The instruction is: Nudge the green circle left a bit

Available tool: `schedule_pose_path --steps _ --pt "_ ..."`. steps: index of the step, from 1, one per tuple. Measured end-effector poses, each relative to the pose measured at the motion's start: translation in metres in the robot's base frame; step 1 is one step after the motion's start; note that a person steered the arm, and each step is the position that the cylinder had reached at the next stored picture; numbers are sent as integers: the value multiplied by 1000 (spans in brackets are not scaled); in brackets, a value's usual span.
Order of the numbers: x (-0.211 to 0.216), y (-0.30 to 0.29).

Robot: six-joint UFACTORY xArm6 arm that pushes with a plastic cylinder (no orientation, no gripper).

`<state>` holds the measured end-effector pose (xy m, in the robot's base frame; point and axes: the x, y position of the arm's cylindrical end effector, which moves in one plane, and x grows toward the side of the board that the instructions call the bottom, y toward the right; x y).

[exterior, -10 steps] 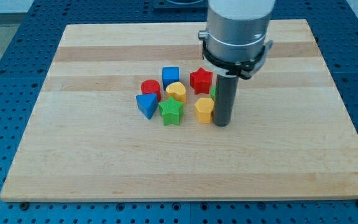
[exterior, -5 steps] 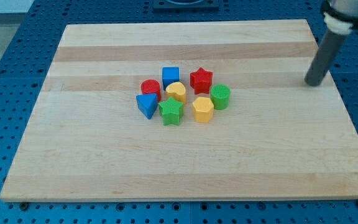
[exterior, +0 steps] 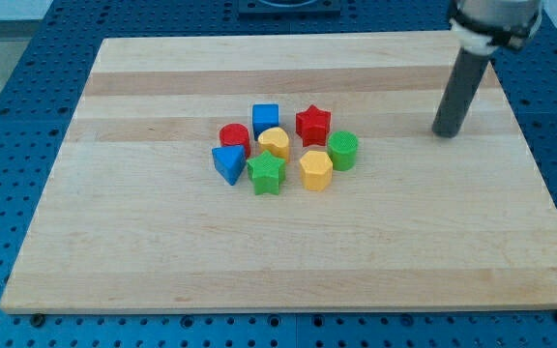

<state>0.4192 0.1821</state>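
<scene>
The green circle (exterior: 343,151) sits at the right edge of the cluster, just beside the yellow hexagon (exterior: 316,170) on its left and near the red star (exterior: 312,123) behind it. I hold nothing; my tip (exterior: 445,134) is a bare dark rod standing well to its right, slightly farther back. The circle looks like a light, stiff plastic puck with a ribbed top, so I judge it will slide easily on the smooth wooden board (exterior: 143,251). I should press its right wall squarely; it may shove the hexagon.
</scene>
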Motion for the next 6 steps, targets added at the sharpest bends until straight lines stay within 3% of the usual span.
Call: schedule_pose_path --steps 4,5,6 --pt "17 -103" --pt "16 -101" --pt "-4 -41"
